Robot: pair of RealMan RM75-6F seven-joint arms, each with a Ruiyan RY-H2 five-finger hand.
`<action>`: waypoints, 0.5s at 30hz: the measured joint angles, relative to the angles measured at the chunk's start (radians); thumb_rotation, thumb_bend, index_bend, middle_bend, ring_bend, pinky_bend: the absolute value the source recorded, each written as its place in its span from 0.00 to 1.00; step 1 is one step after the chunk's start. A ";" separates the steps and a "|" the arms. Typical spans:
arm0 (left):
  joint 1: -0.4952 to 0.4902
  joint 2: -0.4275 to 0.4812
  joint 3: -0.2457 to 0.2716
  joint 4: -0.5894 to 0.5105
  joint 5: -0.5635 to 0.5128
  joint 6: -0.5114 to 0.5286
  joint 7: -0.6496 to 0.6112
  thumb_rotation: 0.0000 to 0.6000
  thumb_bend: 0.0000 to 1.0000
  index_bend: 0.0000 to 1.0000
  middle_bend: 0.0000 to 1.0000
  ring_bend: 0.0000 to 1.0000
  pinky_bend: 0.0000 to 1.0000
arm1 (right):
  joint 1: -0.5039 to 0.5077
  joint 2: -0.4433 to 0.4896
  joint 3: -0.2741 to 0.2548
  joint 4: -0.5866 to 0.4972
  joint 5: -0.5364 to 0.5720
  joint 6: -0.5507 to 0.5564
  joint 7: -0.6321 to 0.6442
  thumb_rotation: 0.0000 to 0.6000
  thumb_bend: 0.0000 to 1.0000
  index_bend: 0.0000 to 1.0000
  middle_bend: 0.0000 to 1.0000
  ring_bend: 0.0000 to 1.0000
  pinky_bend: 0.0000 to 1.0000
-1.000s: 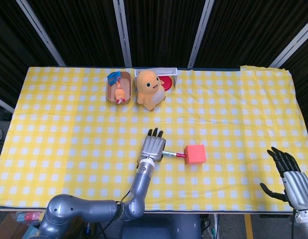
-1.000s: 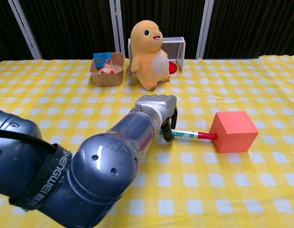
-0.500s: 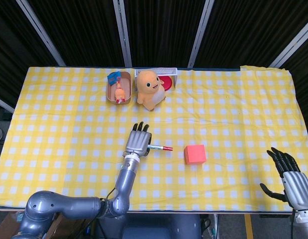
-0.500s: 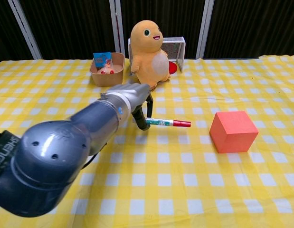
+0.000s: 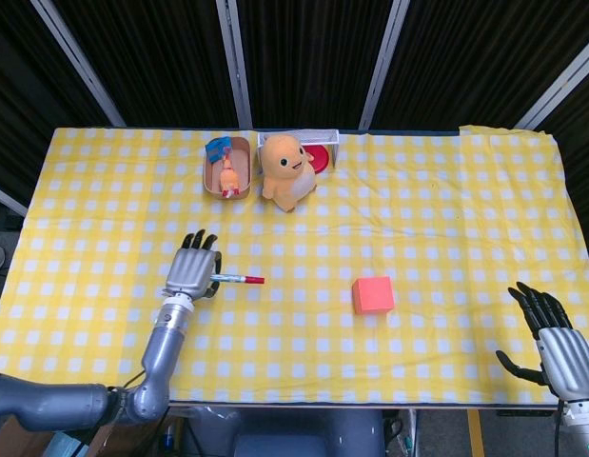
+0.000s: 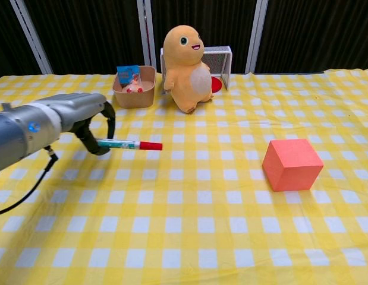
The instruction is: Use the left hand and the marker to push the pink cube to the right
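The pink cube (image 5: 373,295) (image 6: 292,164) rests on the yellow checked cloth, right of centre. My left hand (image 5: 191,272) (image 6: 88,122) is well to its left and grips a marker (image 5: 239,279) (image 6: 129,144) with a red cap, held level and pointing right toward the cube. A wide gap of cloth lies between the marker's tip and the cube. My right hand (image 5: 553,345) hangs off the table's near right corner, its fingers spread and nothing in it; the chest view does not show it.
An orange plush toy (image 5: 287,169) (image 6: 187,60) stands at the back centre. Beside it sit a tan tray (image 5: 226,166) (image 6: 134,96) with small toys and a white mesh goal (image 5: 313,149) (image 6: 220,62) holding a red disc.
My left hand has pulled back to the left with the marker, from touching the cube to far from it. The cube has stayed where it was. The right hand is still.
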 measured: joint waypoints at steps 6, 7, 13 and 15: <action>0.089 0.114 0.090 -0.055 0.064 0.007 -0.077 1.00 0.45 0.61 0.12 0.00 0.08 | 0.001 -0.003 -0.001 -0.005 0.000 -0.004 -0.016 1.00 0.32 0.00 0.00 0.00 0.00; 0.101 0.126 0.101 -0.053 0.075 0.006 -0.092 1.00 0.45 0.61 0.12 0.00 0.08 | 0.001 -0.004 -0.001 -0.006 -0.001 -0.004 -0.020 1.00 0.32 0.00 0.00 0.00 0.00; 0.133 0.153 0.119 -0.010 0.095 -0.019 -0.162 1.00 0.45 0.61 0.12 0.00 0.08 | 0.001 -0.008 -0.002 -0.008 0.002 -0.007 -0.034 1.00 0.32 0.00 0.00 0.00 0.00; 0.139 0.157 0.121 0.015 0.103 -0.038 -0.188 1.00 0.45 0.60 0.12 0.00 0.08 | 0.001 -0.008 -0.001 -0.009 0.004 -0.007 -0.037 1.00 0.32 0.00 0.00 0.00 0.00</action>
